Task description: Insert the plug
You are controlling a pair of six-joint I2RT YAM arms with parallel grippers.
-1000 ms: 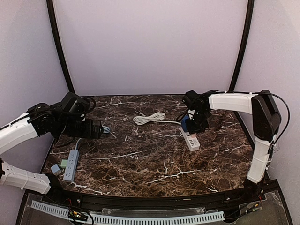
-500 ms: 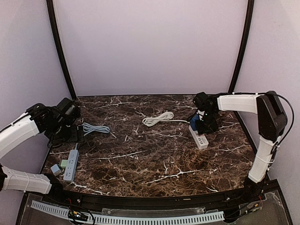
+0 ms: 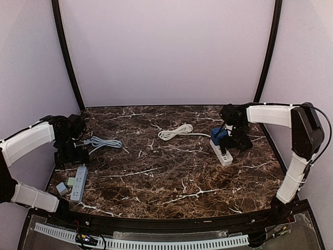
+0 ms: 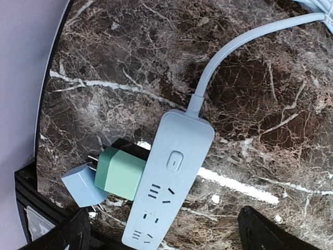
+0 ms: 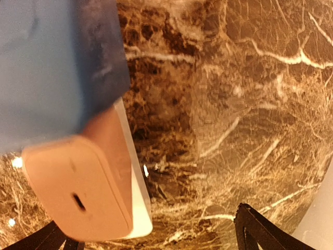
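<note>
A blue plug (image 3: pixel 218 134) stands on the far end of the white power strip (image 3: pixel 222 153) at the right; whether its pins are fully in I cannot tell. My right gripper (image 3: pixel 232 140) hangs open just right of it, holding nothing. In the right wrist view the blue plug (image 5: pixel 52 67) is blurred, with the strip's end (image 5: pixel 83 200) below it and the right gripper (image 5: pixel 151 232) spread wide. My left gripper (image 3: pixel 70 156) is open over a pale blue power strip (image 4: pixel 169 182). A green plug (image 4: pixel 119 174) and a grey-blue plug (image 4: pixel 82 187) lie loose against that strip, under the left gripper (image 4: pixel 165 221).
A coiled white cable (image 3: pixel 174 131) lies mid-table at the back, running to the white strip. The pale blue strip's cable (image 3: pixel 101 141) loops near the left arm. Dark frame posts and lilac walls close in the marble table (image 3: pixel 166 182) on three sides.
My right gripper has opened and let go of the pink plug after carrying plug and white strip rightward. My left arm has drawn back to the left, over the pale blue strip.
</note>
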